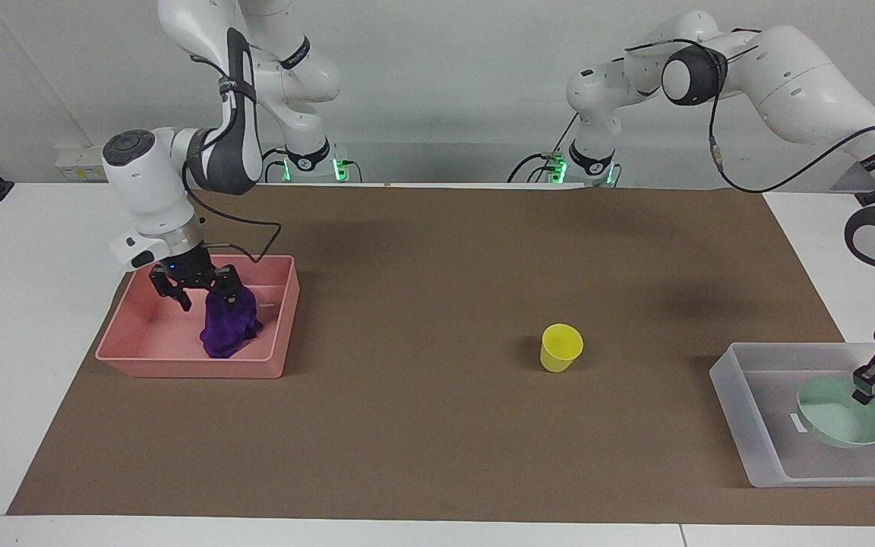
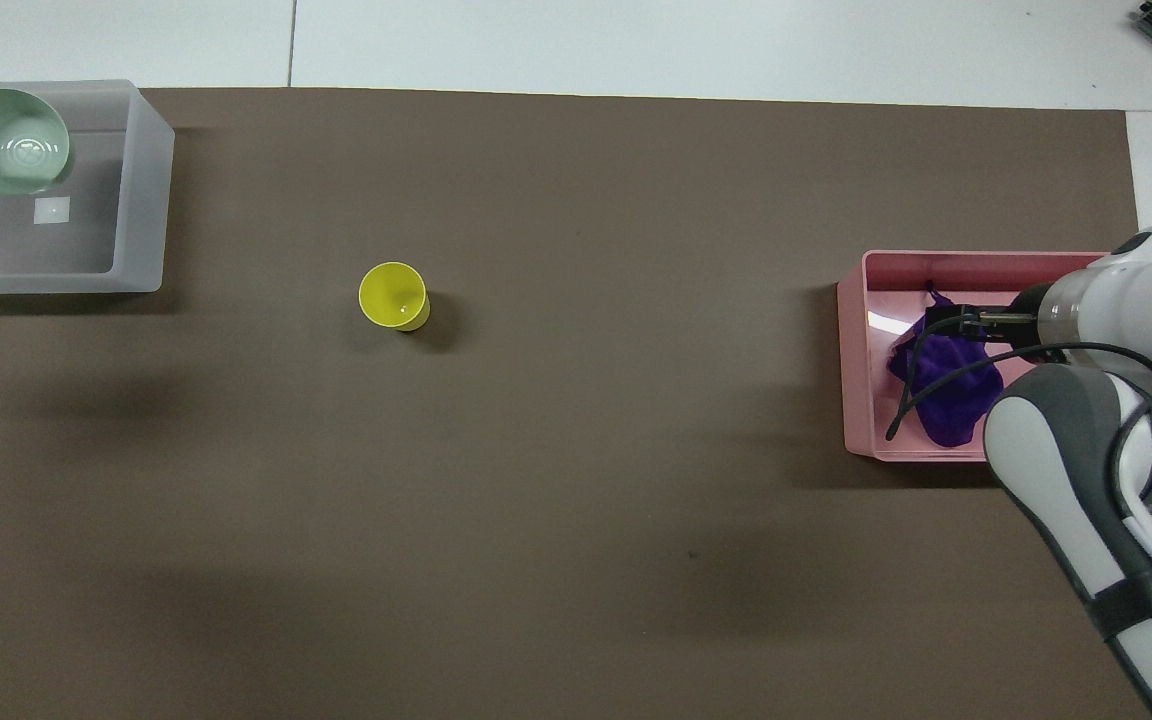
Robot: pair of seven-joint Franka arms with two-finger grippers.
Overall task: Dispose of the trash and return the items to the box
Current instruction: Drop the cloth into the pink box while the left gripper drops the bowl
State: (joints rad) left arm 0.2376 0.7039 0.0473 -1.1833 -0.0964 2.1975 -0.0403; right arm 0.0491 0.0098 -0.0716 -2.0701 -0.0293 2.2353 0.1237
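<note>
My right gripper (image 1: 206, 298) stands spread wide over the purple cloth wad (image 1: 227, 329) in the pink rectangular tray (image 1: 141, 357). My left gripper (image 1: 868, 385) pinches the mint-green bowl (image 1: 844, 419) in the translucent bin (image 1: 756, 448).

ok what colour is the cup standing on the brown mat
Yellow. The cup stands upright and alone mid-table; the facing view shows it best.
</note>
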